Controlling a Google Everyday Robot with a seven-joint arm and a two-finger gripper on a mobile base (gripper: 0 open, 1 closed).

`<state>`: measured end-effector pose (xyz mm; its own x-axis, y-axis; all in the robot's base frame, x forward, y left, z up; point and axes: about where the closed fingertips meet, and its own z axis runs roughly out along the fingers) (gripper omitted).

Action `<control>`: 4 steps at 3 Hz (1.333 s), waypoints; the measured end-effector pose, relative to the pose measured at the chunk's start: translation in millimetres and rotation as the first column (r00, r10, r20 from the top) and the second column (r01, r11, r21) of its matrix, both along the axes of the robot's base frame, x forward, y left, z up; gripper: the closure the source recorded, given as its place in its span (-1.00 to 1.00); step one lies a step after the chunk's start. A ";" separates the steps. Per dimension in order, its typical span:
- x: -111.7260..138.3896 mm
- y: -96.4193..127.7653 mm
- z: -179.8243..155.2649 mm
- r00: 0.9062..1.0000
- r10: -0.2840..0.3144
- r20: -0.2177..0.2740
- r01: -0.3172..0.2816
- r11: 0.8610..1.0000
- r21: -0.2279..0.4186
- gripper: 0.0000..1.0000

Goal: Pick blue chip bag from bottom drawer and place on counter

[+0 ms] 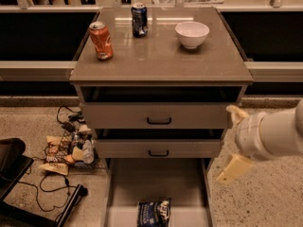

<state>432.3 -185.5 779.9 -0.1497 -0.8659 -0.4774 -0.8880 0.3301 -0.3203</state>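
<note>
The blue chip bag lies flat near the front of the pulled-out bottom drawer. My gripper hangs to the right of the drawer cabinet, level with the middle drawer, above and to the right of the bag. Its two tan fingers are spread wide apart and hold nothing. The counter is the glossy grey-brown cabinet top, above and left of the gripper.
On the counter stand an orange can, a dark blue can and a white bowl. The two upper drawers stand slightly open. Snack wrappers and cables lie on the floor left of the cabinet, by a black object.
</note>
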 end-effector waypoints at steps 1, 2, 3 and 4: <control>8.2 12.0 -61.5 1.000 0.007 0.013 -0.007 0.999 0.043 -1.00; 17.6 24.0 -121.2 0.998 0.025 0.057 -0.030 0.995 0.091 -1.00; 20.0 32.9 -191.1 0.997 0.049 0.067 -0.056 0.992 0.113 -1.00; 12.1 34.5 -233.8 1.000 0.019 -0.004 -0.019 0.995 0.094 -1.00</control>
